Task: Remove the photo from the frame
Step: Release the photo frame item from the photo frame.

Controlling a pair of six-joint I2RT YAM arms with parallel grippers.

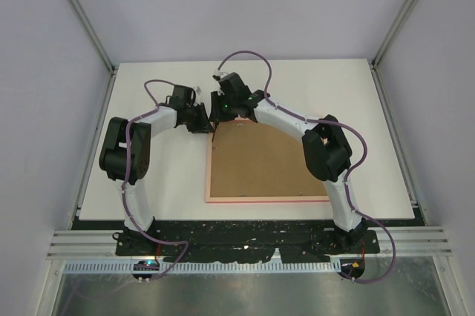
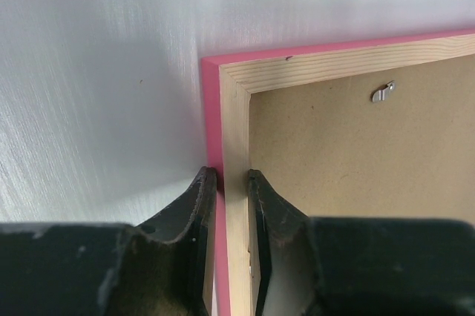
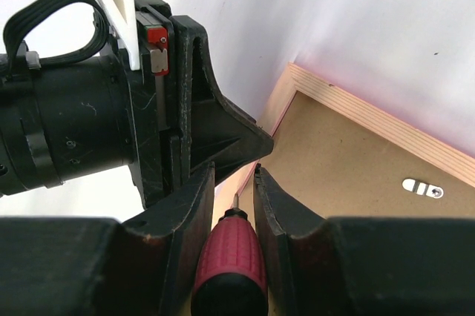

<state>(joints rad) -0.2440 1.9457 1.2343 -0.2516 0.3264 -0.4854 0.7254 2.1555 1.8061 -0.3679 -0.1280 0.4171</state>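
Frame (image 1: 267,199) lies flat on the white table (image 1: 156,182), near the middle and a bit to the right. Its back side is up, so the brown backing board (image 1: 260,160) shows, with a pale wood rim and a thin pink edge around it. The photo is hidden under the board.

Both arms reach to the far left corner of the frame. The left gripper (image 2: 231,175) sits over the left side of the rim. One finger is on the pink outside edge and the other finger is on the inside, by the board. The two fingers squeeze the wood rim between them.

The right gripper (image 3: 234,171) is just beside the left one. Its fingers are closed around a small screwdriver (image 3: 230,264) with a dark red handle. The thin metal tip points toward the corner of the frame.

A little silver clip (image 2: 383,92) lies on the board near the far rim
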